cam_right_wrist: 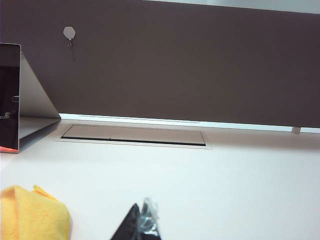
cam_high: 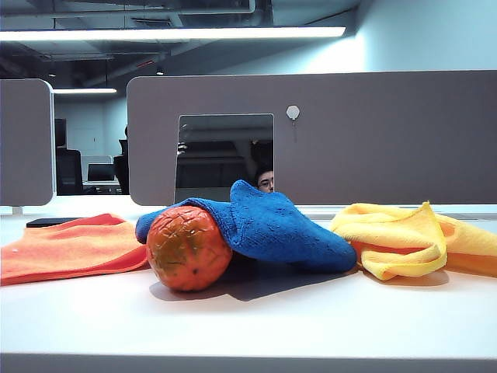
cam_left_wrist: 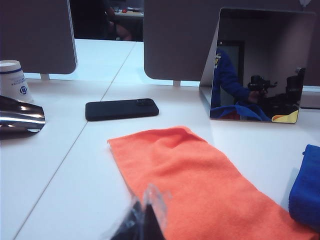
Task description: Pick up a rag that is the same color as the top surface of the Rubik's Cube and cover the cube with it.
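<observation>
Left gripper (cam_left_wrist: 146, 210) fingers pinched together, empty, above the orange cloth (cam_left_wrist: 200, 185); right gripper (cam_right_wrist: 144, 220) fingers likewise together, near the yellow cloth (cam_right_wrist: 32, 212). The blue rag (cam_high: 272, 225) lies mid-bench, draped against the orange ball (cam_high: 188, 247); the cube is hidden. Risk: lifting the rag may roll the ball.

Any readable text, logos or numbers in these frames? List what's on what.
No legible text anywhere.
White paper cup: blue band and round blue logo, too blurred to read.
Flat black phone: no visible marking.
Orange textured ball, deep blue fuzzy cloth, orange cloth, yellow cloth: unmarked.
</observation>
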Available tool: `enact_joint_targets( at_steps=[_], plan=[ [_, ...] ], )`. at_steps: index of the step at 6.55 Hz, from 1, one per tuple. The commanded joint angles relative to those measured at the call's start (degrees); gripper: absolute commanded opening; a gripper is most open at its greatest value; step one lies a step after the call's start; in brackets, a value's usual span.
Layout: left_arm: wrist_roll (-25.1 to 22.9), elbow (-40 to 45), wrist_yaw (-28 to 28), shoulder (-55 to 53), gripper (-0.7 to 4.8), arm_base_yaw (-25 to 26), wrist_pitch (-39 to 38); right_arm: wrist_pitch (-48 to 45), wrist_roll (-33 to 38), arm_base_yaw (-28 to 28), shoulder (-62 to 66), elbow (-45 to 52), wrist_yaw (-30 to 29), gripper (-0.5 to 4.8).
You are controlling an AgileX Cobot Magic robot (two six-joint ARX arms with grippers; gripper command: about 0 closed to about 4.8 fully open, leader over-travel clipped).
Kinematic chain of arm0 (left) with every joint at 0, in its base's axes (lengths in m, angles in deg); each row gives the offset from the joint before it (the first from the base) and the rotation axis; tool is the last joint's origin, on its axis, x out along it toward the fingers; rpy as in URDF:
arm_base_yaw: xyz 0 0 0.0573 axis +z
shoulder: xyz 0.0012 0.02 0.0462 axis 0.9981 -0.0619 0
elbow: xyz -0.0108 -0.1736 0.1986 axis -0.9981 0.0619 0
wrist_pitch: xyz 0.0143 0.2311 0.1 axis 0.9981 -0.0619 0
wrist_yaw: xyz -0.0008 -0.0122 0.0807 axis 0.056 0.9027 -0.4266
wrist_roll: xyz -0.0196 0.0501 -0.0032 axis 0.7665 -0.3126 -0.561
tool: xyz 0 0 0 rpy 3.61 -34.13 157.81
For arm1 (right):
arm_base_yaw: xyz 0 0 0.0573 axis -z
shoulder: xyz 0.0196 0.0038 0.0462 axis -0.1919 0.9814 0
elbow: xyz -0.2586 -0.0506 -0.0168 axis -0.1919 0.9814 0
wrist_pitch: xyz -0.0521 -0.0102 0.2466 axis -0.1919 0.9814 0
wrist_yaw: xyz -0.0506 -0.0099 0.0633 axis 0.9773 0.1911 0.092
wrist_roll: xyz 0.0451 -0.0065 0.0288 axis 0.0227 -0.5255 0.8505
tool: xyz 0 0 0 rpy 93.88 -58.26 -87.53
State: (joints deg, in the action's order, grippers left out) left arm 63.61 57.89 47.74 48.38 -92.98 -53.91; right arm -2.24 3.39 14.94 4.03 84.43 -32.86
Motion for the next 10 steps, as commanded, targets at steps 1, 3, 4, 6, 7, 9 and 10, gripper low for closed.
enact_joint_targets(
  at_steps=[1, 3, 4, 6, 7, 9, 10],
  plan=[
    [-2.6, -0.1, 7.8, 0.0, -0.06, 0.0, 1.2, 0.3, 1.5, -0.1, 0.0, 0.1, 0.1, -0.05],
    [-2.5, -0.1, 7.8, 0.0, -0.06, 0.0, 0.5, 0.3, 1.5, -0.1, 0.0, 0.1, 0.1, -0.05],
    [-2.5, -0.1, 7.8, 0.0, -0.06, 0.0, 0.2, 0.3, 1.5, 0.0, 0.0, 0.1, 0.1, -0.05],
    [-2.5, -0.1, 7.8, 0.0, -0.06, 0.0, 0.1, 0.3, 1.5, 0.0, 0.0, 0.1, 0.1, -0.05],
    [-2.5, -0.1, 7.8, 0.0, -0.06, 0.0, 0.1, 0.3, 1.5, 0.0, 0.0, 0.1, 0.1, -0.05],
    [-2.5, -0.1, 7.8, 0.0, -0.06, 0.0, 0.1, 0.3, 1.5, 0.0, 0.0, 0.1, 0.1, -0.05],
    [-2.5, -0.1, 7.8, 0.0, -0.06, 0.0, 0.1, 0.3, 1.5, 0.0, 0.0, 0.1, 0.1, -0.05]
  ],
)
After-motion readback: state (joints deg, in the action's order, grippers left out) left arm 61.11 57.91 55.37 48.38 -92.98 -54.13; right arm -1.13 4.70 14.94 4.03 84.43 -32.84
